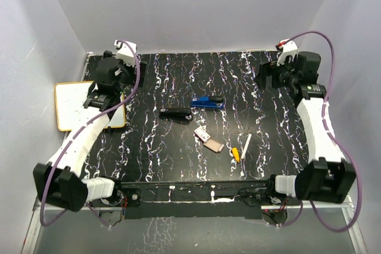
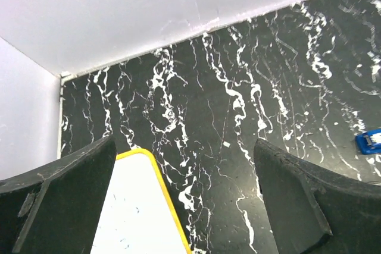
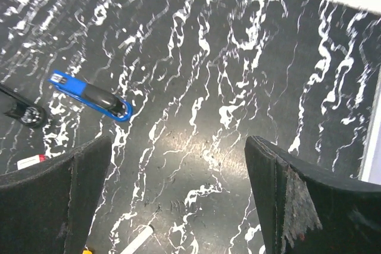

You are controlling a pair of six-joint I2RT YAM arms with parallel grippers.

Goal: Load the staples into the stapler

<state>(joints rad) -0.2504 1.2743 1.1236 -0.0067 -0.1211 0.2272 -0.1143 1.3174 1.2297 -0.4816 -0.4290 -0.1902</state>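
Only overhead, the staples [image 1: 208, 139] whole, near the white pen [image 1: 245, 146]; left hand [image 2: 184, 159] and right hand [image 3: 178, 153] wide open, empty.

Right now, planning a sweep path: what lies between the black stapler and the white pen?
The staples box lies there, between the black stapler and the white pen, shown in the top view.

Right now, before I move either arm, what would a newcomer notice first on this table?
The cluster mid-table stands out: a blue stapler, a black stapler to its left, and nearer the arms a small staple box with a white pen to its right. Both arms reach to the far corners, left gripper and right gripper open and empty. A yellow-rimmed whiteboard lies at the left edge.
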